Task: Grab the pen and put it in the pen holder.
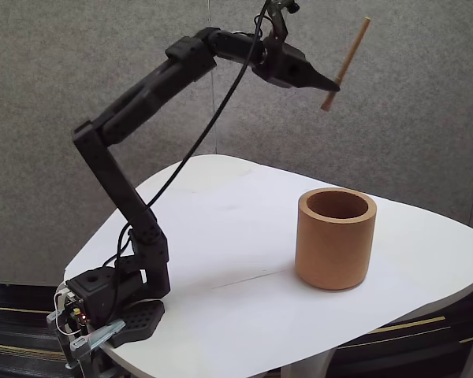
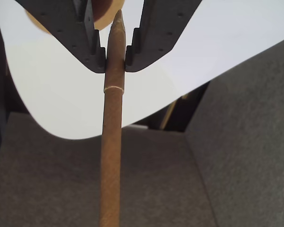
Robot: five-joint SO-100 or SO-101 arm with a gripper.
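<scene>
The black claw (image 1: 337,85) is clamped tight on the thin light-brown wooden pen (image 1: 346,62) — held tilted, high above the thick tan cylindrical pen holder (image 1: 336,239) on the white counter (image 1: 221,236).

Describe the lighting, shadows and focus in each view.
Fixed view: soft, even light; the pen holder casts only a faint shadow on the white table; all sharp, no glare. Wrist view: the pen and the hand are a little soft up close; the table is bright, nearly washed out.
</scene>
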